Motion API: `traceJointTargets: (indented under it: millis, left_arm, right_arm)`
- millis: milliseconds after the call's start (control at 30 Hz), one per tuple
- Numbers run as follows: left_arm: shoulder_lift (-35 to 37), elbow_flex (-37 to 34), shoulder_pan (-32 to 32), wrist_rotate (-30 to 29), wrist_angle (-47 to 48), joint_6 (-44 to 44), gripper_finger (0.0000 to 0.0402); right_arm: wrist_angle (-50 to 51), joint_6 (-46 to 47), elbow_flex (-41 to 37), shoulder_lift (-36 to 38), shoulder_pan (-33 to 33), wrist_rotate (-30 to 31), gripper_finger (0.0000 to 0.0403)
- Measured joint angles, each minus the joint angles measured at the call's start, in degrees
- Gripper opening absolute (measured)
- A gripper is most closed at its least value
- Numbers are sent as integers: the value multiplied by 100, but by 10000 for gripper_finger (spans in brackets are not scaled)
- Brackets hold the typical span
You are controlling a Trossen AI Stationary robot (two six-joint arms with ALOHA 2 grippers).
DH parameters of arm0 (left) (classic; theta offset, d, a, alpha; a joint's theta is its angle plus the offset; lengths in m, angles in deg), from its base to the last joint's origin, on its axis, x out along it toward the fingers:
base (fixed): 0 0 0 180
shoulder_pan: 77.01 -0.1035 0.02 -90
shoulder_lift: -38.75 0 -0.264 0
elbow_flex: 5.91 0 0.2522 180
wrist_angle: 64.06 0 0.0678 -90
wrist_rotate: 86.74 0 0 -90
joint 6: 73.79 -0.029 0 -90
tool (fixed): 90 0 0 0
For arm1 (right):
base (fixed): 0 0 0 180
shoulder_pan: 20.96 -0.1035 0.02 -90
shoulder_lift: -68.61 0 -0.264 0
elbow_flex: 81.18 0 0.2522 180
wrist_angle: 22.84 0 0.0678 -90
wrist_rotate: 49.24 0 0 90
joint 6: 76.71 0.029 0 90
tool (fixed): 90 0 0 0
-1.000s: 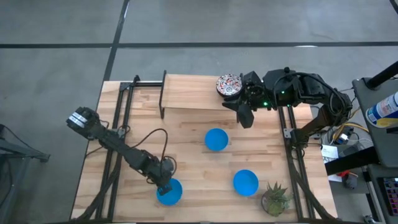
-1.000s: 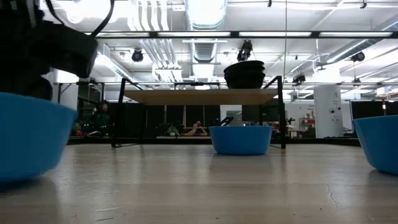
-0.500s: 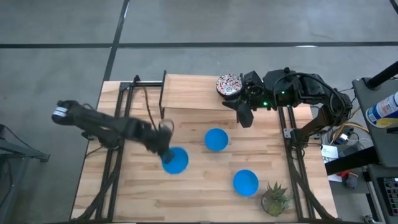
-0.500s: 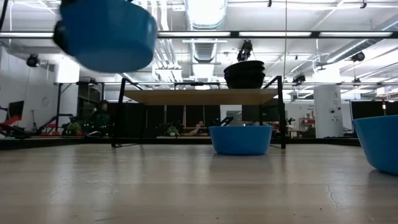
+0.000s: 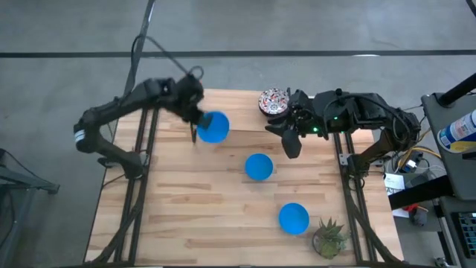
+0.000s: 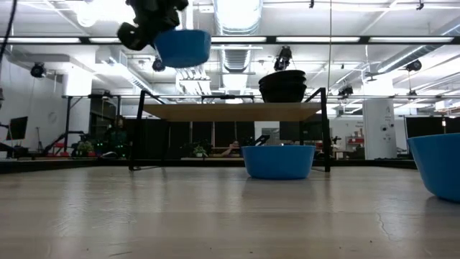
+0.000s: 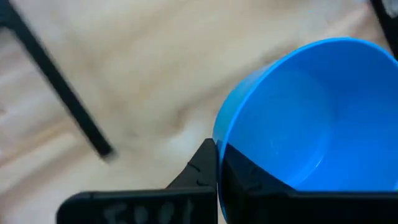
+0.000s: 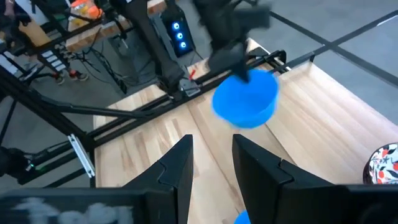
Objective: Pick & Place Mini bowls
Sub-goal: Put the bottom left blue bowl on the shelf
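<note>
My left gripper [image 5: 198, 121] is shut on a bright blue mini bowl [image 5: 214, 126], held high above the left part of the raised wooden shelf [image 5: 238, 112]. The low view shows that bowl [image 6: 182, 47] well above the shelf [image 6: 230, 111]. White floral bowls [image 5: 274, 101] sit stacked on the shelf's right part and look dark in the low view [image 6: 282, 86]. Two more blue bowls [image 5: 259, 167] [image 5: 294, 218] stand on the table on their bases. My right gripper [image 5: 290, 138] hangs open just in front of the floral stack. My left gripper pinches the blue bowl's rim [image 7: 219, 146], one finger [image 7: 198, 171] outside the wall and the other inside the hollow. The bowl is lifted clear of everything and sticks out sideways from the fingers, slightly tilted, as the low view shows.
A small potted plant [image 5: 329, 238] stands at the table's near right corner. Black metal frames run along the left [image 5: 141, 171] and right [image 5: 349, 193] table edges. Bare wood lies over the table's left and near middle. A cable loops above the left arm.
My left gripper has lifted the blue bowl off the table's near left area, carried it up and toward the far edge, and now holds it over the shelf's left part. The bowl has hung clear of the table for the whole carry. My right arm has barely shifted.
</note>
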Motion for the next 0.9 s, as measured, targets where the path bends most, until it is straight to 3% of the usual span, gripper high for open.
traceJointTargets:
  millis: [200,367,600,900]
  left_arm:
    - [-932,1018,-1018,14,487,-627,0]
    - [-1574,1374,-1566,11,577,-782,0]
    - [-2075,1402,-1689,47,566,-848,0]
    - [-2170,1393,-1668,148,556,-773,6]
  right_arm:
    - [-25,-2,-208,-2,-4,0,109]
    - [-70,0,-228,-20,-5,-2,109]
    - [-73,-109,-249,-28,-6,-2,109]
    - [-96,-56,-326,-28,-4,-7,109]
